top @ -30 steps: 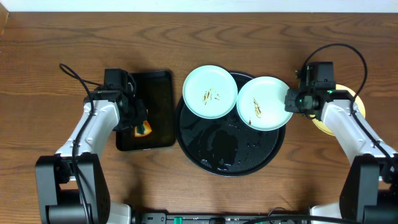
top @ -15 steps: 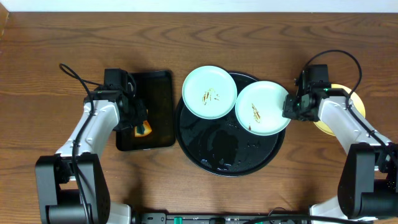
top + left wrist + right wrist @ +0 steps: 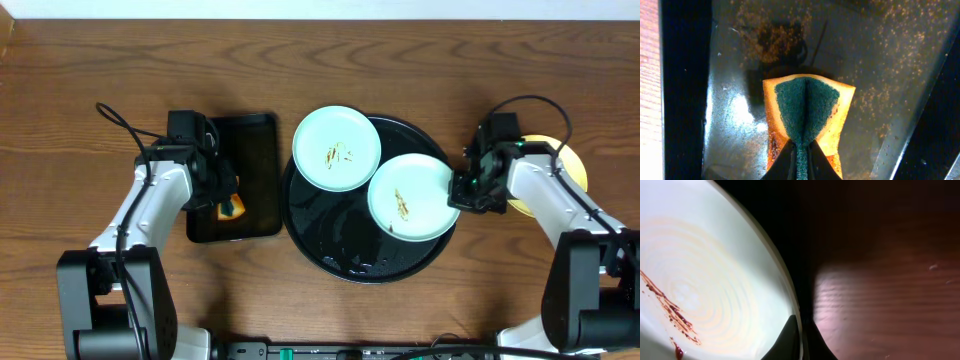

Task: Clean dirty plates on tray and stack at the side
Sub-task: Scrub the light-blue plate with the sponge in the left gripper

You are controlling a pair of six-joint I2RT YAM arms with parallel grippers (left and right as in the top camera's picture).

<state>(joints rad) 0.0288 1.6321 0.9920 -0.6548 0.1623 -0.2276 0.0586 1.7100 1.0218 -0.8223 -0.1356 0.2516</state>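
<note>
Sponge [image 3: 807,112] is pinched in the left tool [image 3: 800,150], fingers close together on its lower edge. The green scouring face is creased down the middle with the orange body behind it. It hangs over the small rectangular tray [image 3: 250,150], whose floor is speckled with brown grit. The left arm [image 3: 150,210] is bent at the elbow, forearm running up and inward along the tray's left side, wrist over the tray's upper left part.

The round tray [image 3: 345,262] sits mid-surface, wet and glossy. The left mint plate [image 3: 337,148] lies at its upper left, overlapping the rim, brown smears at its centre, and nothing is touching it. The right mint plate [image 3: 410,196] lies right of centre with a brown streak on it. Its right rim is clamped in the right tool [image 3: 801,330], fingers narrow with the plate edge between them. Whether that plate is lifted or resting on the tray, I cannot tell.

The right arm [image 3: 550,195] reaches in from the right, wrist level with the tray's rim. The yellow plate [image 3: 575,170] lies on the surface [image 3: 100,80] just outside the tray, partly hidden under this arm.

Judgement: the step in hand is presenting the right mint plate for scrubbing, with no wiping begun. The next move calls for the left arm to carry the sponge across the left mint plate to the held one, scouring face down, while the right grip resists the push.
</note>
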